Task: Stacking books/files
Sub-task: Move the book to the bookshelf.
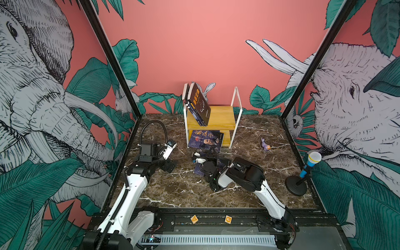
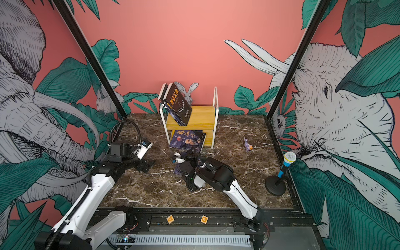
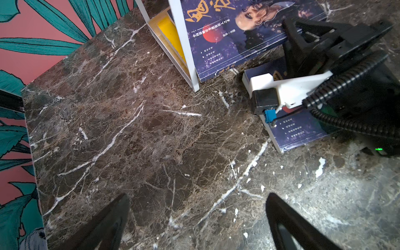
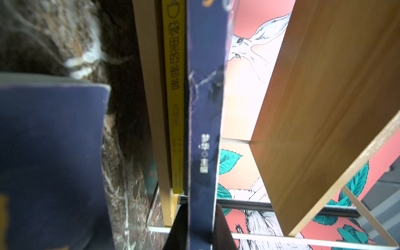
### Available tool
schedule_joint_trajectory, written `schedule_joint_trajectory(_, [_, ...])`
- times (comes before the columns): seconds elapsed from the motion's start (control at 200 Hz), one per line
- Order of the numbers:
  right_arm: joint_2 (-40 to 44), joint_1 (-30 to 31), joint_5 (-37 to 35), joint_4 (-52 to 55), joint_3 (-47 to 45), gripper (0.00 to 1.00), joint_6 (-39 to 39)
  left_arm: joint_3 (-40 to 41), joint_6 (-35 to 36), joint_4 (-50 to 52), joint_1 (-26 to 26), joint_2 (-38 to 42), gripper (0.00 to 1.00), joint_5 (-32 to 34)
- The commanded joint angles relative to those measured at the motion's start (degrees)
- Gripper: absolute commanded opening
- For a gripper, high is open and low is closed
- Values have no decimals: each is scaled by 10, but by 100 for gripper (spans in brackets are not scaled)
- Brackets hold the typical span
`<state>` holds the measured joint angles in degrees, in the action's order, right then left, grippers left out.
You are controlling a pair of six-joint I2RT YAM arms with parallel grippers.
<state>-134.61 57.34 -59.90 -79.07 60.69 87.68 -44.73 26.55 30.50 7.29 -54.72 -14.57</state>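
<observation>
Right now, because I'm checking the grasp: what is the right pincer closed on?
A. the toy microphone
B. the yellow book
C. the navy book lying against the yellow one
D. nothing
C: in the right wrist view, the right pincer has a finger on each side of the edge of the navy book, which lies against the yellow book.

Marble table bears shelf, navy book, toy, microphone.

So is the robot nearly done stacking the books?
Partway. Done: dark books lean on the shelf's top board, and a yellow book lies on the lower board. In hand: the right arm's jaws pinch the face-cover book's edge there. Left: a navy book lying on the table.
</observation>
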Motion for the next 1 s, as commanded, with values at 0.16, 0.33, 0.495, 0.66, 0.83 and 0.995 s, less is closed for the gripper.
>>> schedule_joint_trajectory(0.16, [27, -18, 77, -18, -8, 0, 27, 8, -4, 4, -4, 11, 99, -7])
schedule_joint_trajectory(0.33, [37, -33, 96, -16, -11, 1, 29, 8, -5, 4, -6, 11, 99, -9])
schedule_joint_trajectory(0.495, [53, -35, 102, -3, -10, 29, 35, 9, -5, 4, -6, 12, 99, -9])
schedule_joint_trajectory(0.66, [92, -29, 84, 37, -44, 46, -2, 10, -6, 3, -7, 13, 99, -10])
schedule_joint_trajectory(0.83, [142, -11, 73, 122, -99, 47, -71, 11, -7, 1, -7, 12, 99, -12])
schedule_joint_trajectory(0.995, [167, -1, 52, 183, -135, 37, -140, 12, -7, 0, -7, 13, 99, -13])
